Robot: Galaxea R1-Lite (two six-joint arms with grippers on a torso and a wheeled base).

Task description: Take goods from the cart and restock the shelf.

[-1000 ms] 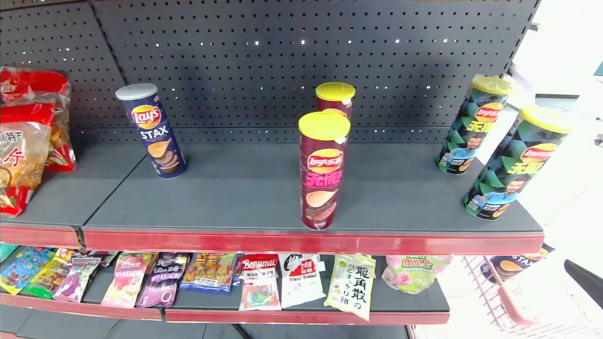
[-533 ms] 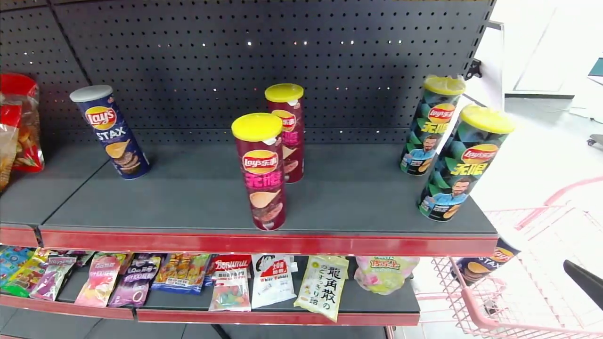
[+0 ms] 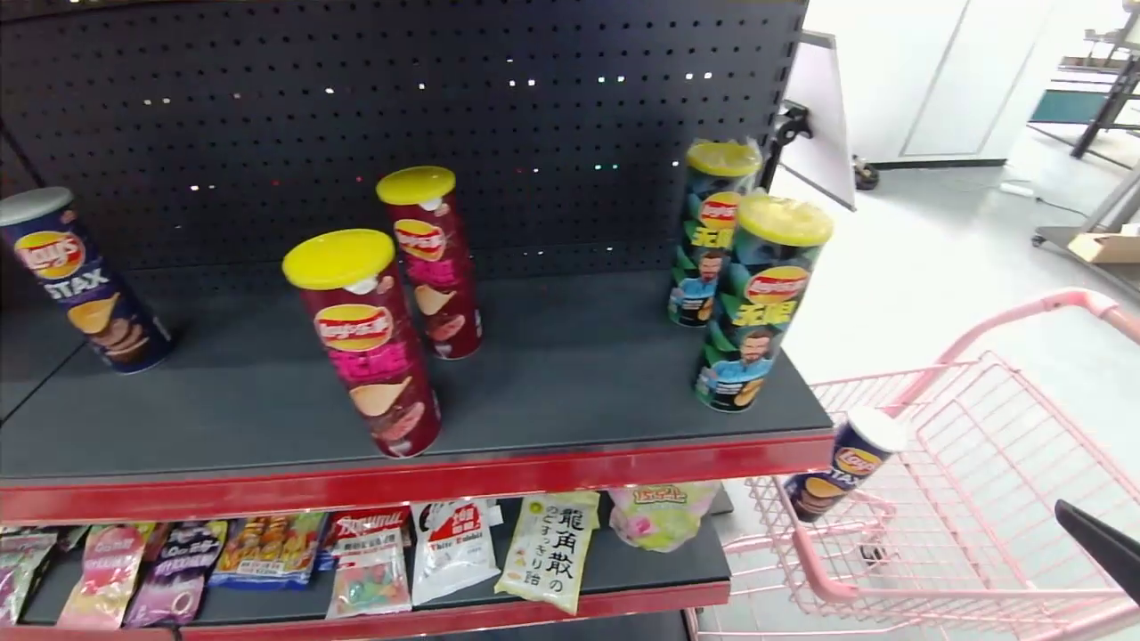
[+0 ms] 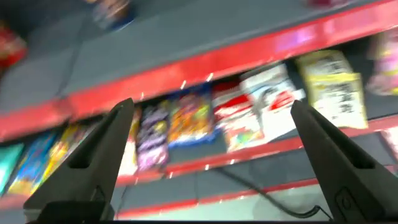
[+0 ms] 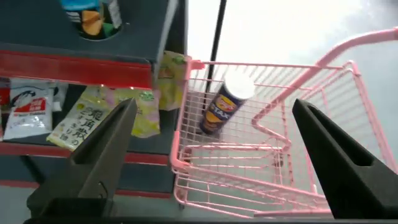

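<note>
1. The left end effector (image 4: 211, 104) has its fingers spread wide and holds nothing. It faces the snack bags (image 4: 261, 115) on the lower shelf (image 4: 249, 158).
2. The right end effector (image 5: 214, 102) is also spread wide and empty, and looks down on the pink wire cart (image 5: 261, 65).
3. A blue can (image 5: 224, 106) with a white lid leans tilted inside the cart, in the corner nearest the shelf.
4. In the head view the cart (image 3: 806, 552) stands just beside the right end of the upper shelf (image 3: 552, 374), with the blue can (image 3: 842, 463) below that shelf's level.
5. On the upper shelf stand two green-black cans (image 3: 757, 312) near the right end and two maroon cans (image 3: 365, 347) in the middle, all yellow-lidded.
6. A second blue can (image 3: 80, 285) stands at the far left.
</note>
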